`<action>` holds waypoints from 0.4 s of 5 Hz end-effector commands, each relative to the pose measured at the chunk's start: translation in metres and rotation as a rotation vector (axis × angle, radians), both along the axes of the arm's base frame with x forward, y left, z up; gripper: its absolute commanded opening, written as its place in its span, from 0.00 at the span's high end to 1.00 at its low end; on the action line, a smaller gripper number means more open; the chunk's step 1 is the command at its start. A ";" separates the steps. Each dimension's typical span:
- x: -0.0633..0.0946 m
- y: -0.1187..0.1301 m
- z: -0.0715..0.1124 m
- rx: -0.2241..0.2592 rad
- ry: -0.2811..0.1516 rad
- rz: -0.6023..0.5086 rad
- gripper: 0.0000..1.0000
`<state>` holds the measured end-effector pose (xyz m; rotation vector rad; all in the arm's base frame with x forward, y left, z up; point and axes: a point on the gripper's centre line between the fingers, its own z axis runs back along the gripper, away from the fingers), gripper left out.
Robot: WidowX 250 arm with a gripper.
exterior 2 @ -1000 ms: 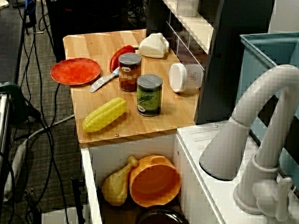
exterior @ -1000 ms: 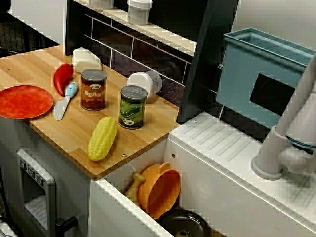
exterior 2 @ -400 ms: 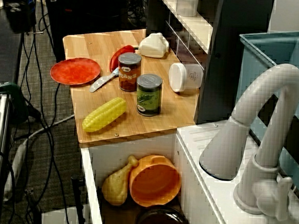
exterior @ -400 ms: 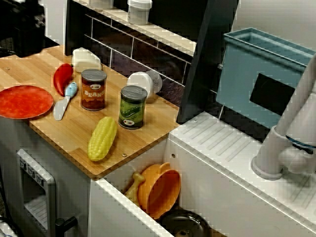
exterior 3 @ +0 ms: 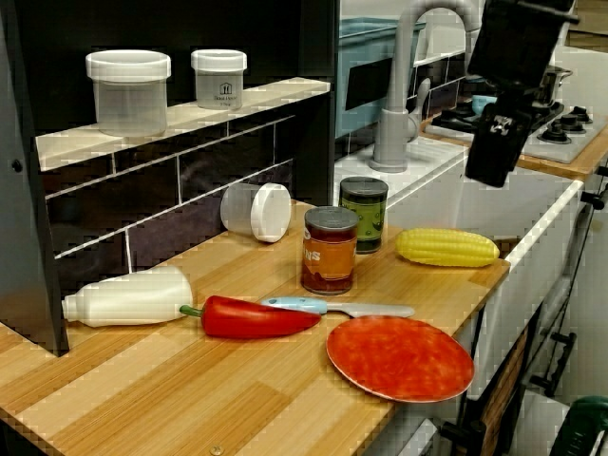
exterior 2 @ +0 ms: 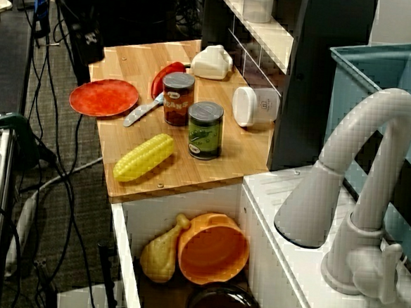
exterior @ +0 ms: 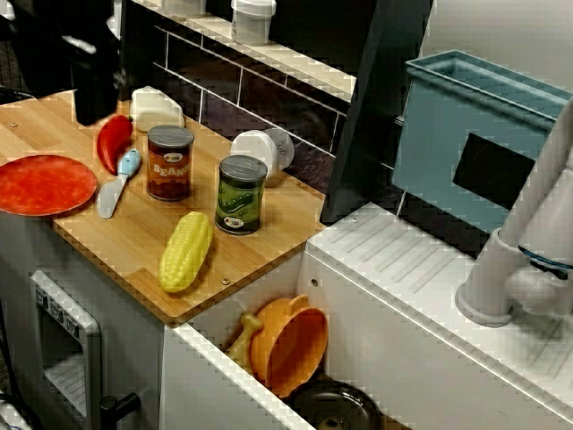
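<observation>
Near the wooden counter (exterior: 134, 242), the claw (exterior: 94, 107), grip unreadable, hangs apart from plate (exterior: 40, 184) and pepper (exterior: 113, 141).

I see the gripper (exterior 3: 491, 169) hanging high by the plate end of the counter, with open bare wood (exterior: 29, 124) behind the red plate (exterior: 40, 184). Toward the wall it's tight: red pepper (exterior: 114, 141), knife (exterior: 116, 184) and white bottle (exterior: 154, 108) crowd together, with the shelf (exterior 3: 190, 106) low overhead. The brown can (exterior: 169, 162) and green can (exterior: 240, 194) leave only a narrow gap, the toppled jar (exterior: 260, 154) blocks behind, and the corn (exterior: 185, 251) lies along the front edge.
</observation>
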<state>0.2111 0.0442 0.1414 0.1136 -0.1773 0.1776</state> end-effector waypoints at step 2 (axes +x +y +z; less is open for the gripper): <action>0.037 -0.004 -0.047 0.108 -0.119 0.047 0.00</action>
